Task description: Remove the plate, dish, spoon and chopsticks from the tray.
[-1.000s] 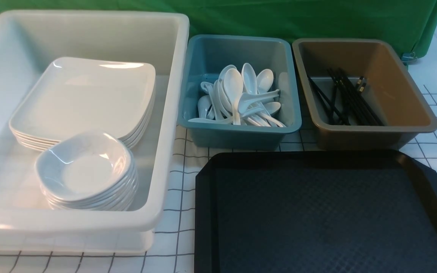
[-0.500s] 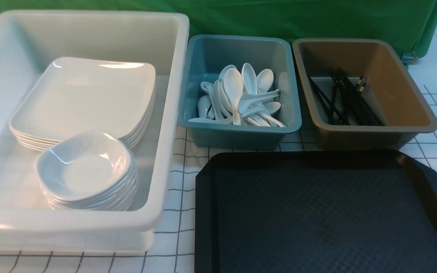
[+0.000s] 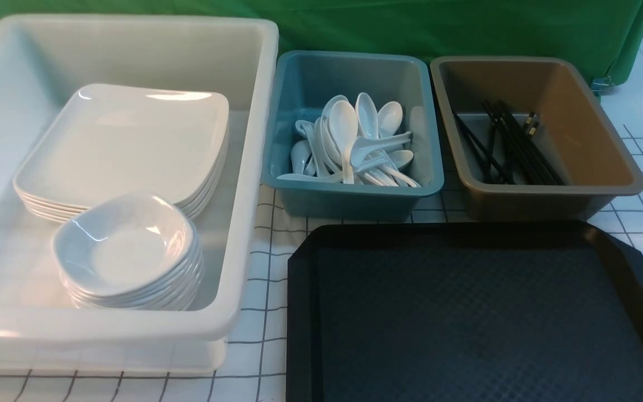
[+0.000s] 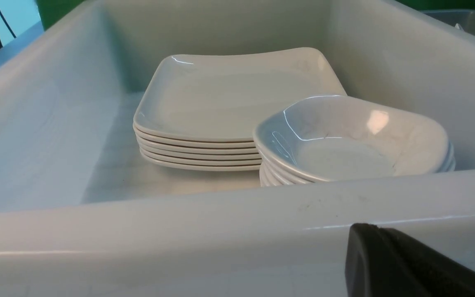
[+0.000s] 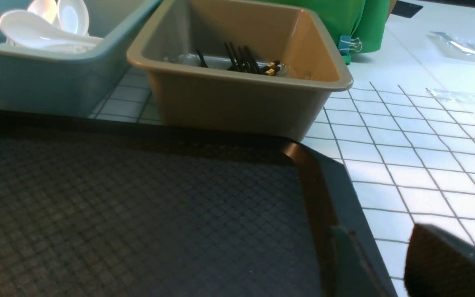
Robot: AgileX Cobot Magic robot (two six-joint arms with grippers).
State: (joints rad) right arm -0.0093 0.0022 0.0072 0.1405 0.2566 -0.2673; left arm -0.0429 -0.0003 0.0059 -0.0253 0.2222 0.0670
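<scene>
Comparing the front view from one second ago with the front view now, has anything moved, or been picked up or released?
Nothing visibly changed. The tray shows nothing on it, the plates and small dishes sit stacked in the white tub, the spoons lie in the teal tub, and the chopsticks lie in the brown tub, all as before.

Green cloth backdrop (image 3: 411, 25), white tablecloth (image 3: 260, 279) — thin black grid lines, soft even light

Left tool (image 4: 410, 264) matte black, rounded wedge fingertip, right tool (image 5: 447, 264) dark, smooth-edged pad
</scene>
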